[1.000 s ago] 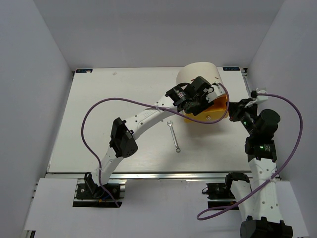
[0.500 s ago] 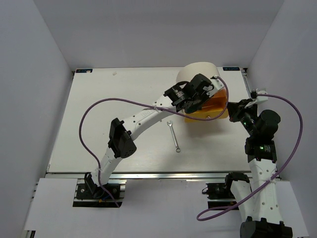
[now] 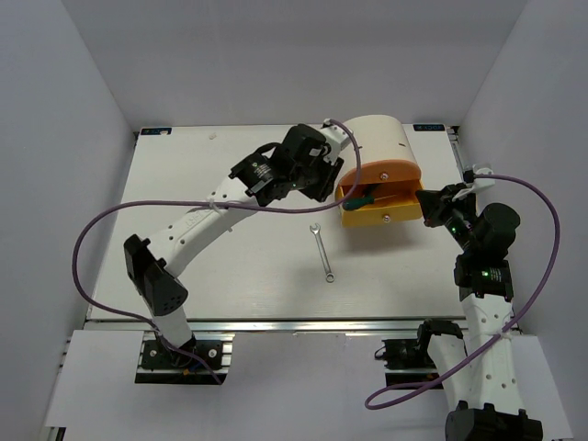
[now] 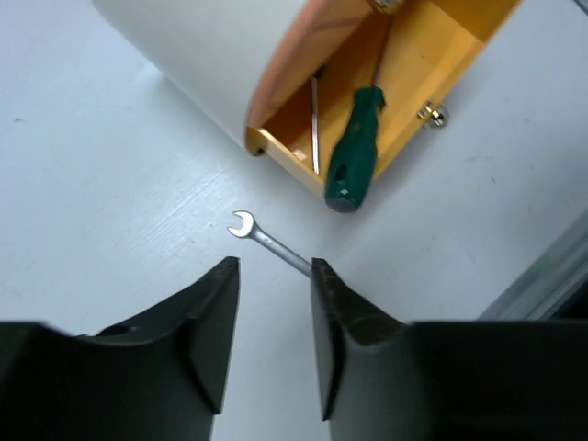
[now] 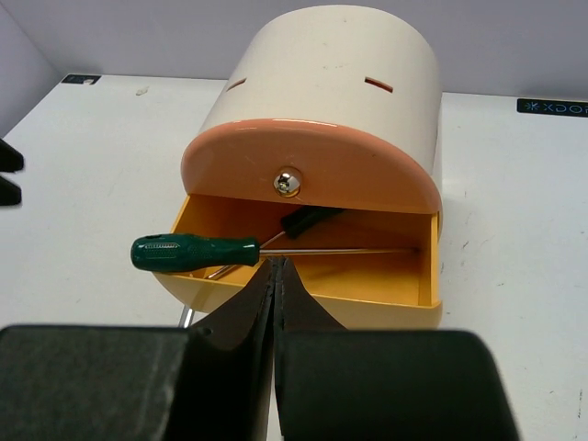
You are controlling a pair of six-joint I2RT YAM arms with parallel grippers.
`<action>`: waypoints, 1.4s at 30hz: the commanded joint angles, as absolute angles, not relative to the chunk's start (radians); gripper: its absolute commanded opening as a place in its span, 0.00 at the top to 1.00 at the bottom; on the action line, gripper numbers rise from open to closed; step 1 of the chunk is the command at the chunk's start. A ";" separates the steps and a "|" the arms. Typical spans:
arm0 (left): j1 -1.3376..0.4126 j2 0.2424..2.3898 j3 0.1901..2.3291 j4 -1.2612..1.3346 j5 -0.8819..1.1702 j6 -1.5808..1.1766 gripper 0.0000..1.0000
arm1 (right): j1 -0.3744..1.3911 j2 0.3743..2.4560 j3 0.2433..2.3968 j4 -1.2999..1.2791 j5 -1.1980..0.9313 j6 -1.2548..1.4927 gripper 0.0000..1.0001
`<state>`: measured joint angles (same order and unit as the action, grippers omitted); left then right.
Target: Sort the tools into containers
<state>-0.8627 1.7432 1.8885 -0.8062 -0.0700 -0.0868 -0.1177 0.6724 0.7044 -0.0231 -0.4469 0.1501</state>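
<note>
We see the left gripper [image 4: 273, 266] with its jaws apart and empty, above the flat silver wrench [image 4: 265, 240] on the matte white table [image 3: 230, 266]. The right gripper [image 5: 276, 276] has its fingers pressed together, facing the glossy orange drawer [image 5: 386, 276] of the beige drum box [image 5: 331, 83]. A ribbed green screwdriver [image 5: 193, 252] sticks out of the drawer, with thin shafts inside.

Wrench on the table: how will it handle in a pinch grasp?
Likely stiff: the wrench looks like solid metal. It lies flat on the table, so getting under it may be hard. Its thin, shiny shank could slip or pivot if pinched off-centre.
</note>
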 commanded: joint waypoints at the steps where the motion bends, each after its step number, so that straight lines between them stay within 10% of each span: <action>1: -0.884 1.732 1.830 -0.772 0.080 -0.109 0.49 | -0.123 0.673 0.703 0.009 -0.469 0.146 1.00; 21: -0.882 1.948 2.019 -0.749 0.112 0.043 0.27 | -0.123 0.666 0.696 0.002 -0.456 0.132 1.00; 42: -0.887 2.009 2.042 -0.798 0.123 0.041 0.50 | -0.123 0.670 0.689 0.002 -0.445 0.133 1.00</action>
<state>-0.8833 2.0129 1.9976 -0.7837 0.1204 0.0368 -0.1177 0.6743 0.6895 -0.0273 -0.4511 0.1421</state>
